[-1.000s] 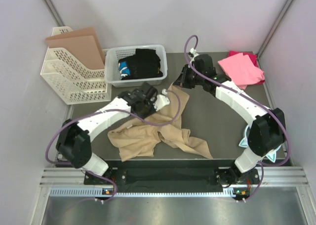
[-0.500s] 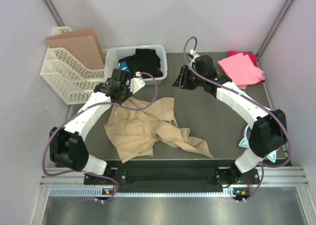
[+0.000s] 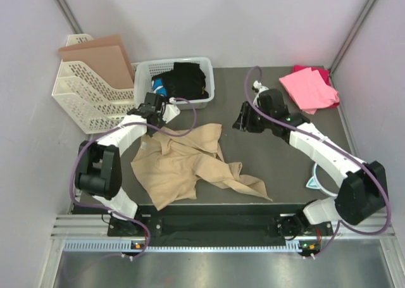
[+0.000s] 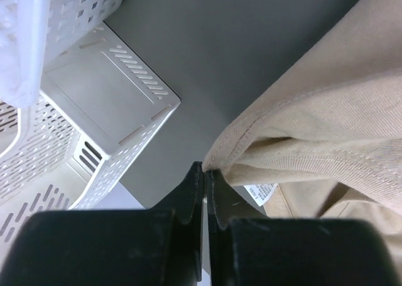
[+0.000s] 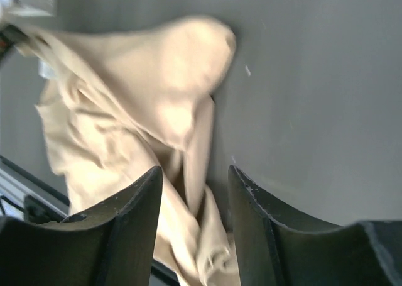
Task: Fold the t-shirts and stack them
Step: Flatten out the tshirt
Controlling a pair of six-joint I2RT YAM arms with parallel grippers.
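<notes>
The tan t-shirt (image 3: 190, 164) lies crumpled on the left half of the desk (image 3: 272, 161), reaching its near edge. We see the left pincer (image 4: 206, 171) closed tight on the hem at the cloth's far left corner, its arm folded back. A white label (image 4: 260, 190) beside it is too small to read. The right pincer (image 5: 195, 179) hangs part open and empty near mid-desk, its arm reaching in from the right. The pink t-shirt (image 3: 308, 88) rests on the magenta t-shirt (image 3: 321, 71) at the far right corner.

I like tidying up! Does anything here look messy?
Yes. The tan t-shirt lies crumpled and bunched in the middle of the table, not folded. The left gripper pinches its edge near the white rack. The pink t-shirt at the far right corner lies loosely bunched.
</notes>
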